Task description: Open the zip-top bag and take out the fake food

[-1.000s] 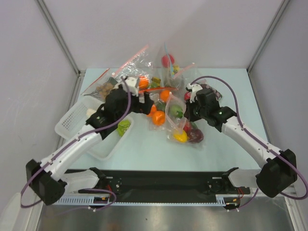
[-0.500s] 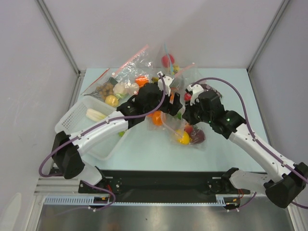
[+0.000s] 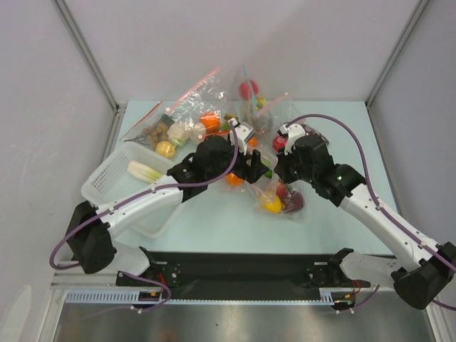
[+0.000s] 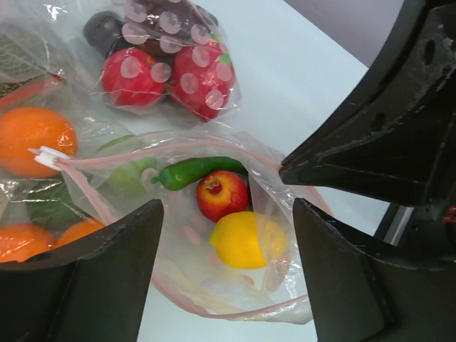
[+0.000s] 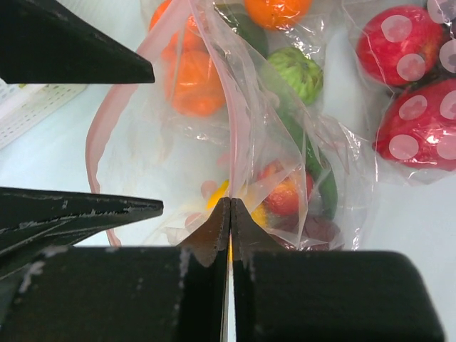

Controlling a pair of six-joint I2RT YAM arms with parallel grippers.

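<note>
The zip-top bag point(image 3: 276, 194) lies at the table's middle with its pink-strip mouth point(image 4: 214, 303) spread open. My right gripper point(image 3: 283, 168) is shut on the bag's upper edge point(image 5: 239, 135) and holds it up; its closed tips show in the right wrist view point(image 5: 230, 208). My left gripper point(image 3: 255, 168) is open and empty, its fingers point(image 4: 85, 278) straddling the open mouth point(image 4: 228, 235). Inside lie a yellow lemon point(image 4: 246, 240), a red apple point(image 4: 222, 194) and a green pepper point(image 4: 199, 172). Oranges point(image 4: 32, 139) and a green piece point(image 5: 296, 71) sit in clear plastic beside it. A leek point(image 3: 144, 171) lies in the basket.
A white basket point(image 3: 107, 178) stands at the left. Other clear bags crowd the back: a red-strip one with brown balls point(image 3: 160, 130), one with a red ball point(image 3: 249, 90), and one with spotted red fruit point(image 4: 167, 68). Grey walls close in both sides.
My left arm has swung right from the back-left bags to the open mouth of the zip-top bag. My right gripper has kept its hold on the bag's edge.
</note>
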